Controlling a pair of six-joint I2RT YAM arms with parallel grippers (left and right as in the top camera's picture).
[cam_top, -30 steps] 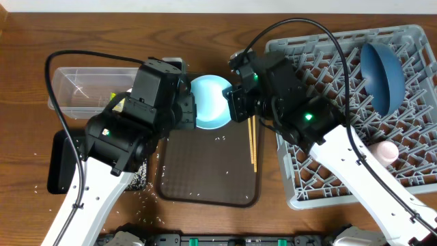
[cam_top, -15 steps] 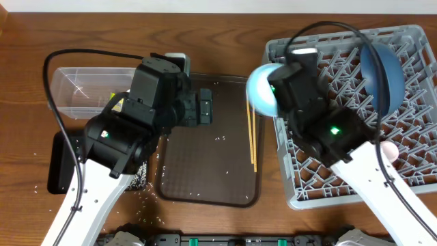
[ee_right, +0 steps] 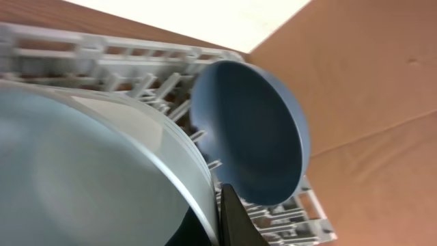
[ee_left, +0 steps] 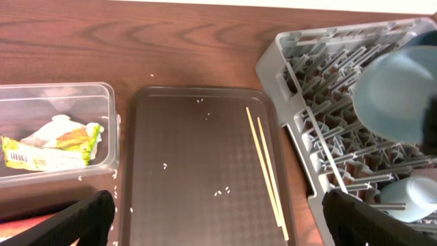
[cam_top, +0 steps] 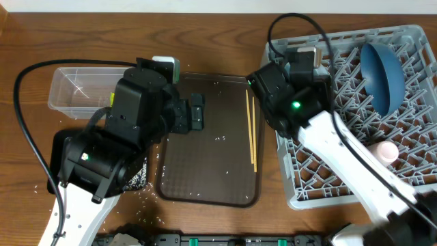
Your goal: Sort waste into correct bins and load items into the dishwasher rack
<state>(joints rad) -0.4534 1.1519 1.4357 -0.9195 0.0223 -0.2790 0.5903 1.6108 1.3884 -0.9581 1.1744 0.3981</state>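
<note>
The right gripper (ee_right: 220, 213) was pressed together on the rim of the pale, bluish-white round bowl (ee_right: 89, 157). It held the bowl over the left half of the large grey plastic pegged dishwasher rack (cam_top: 418, 130), probably so it could stand on edge among the pegs as the large dark-blue round bowl (cam_top: 381, 68) did at the far right. The left gripper (cam_top: 196, 113) hung spread and empty (nothing between its fingers (ee_left: 82, 217)) over the brown rectangular serving tray (cam_top: 205, 184). That seemed a good position for reaching the pair of thin wooden chopsticks (cam_top: 251, 133) lying loose along the tray's right side, beside the rack.
</note>
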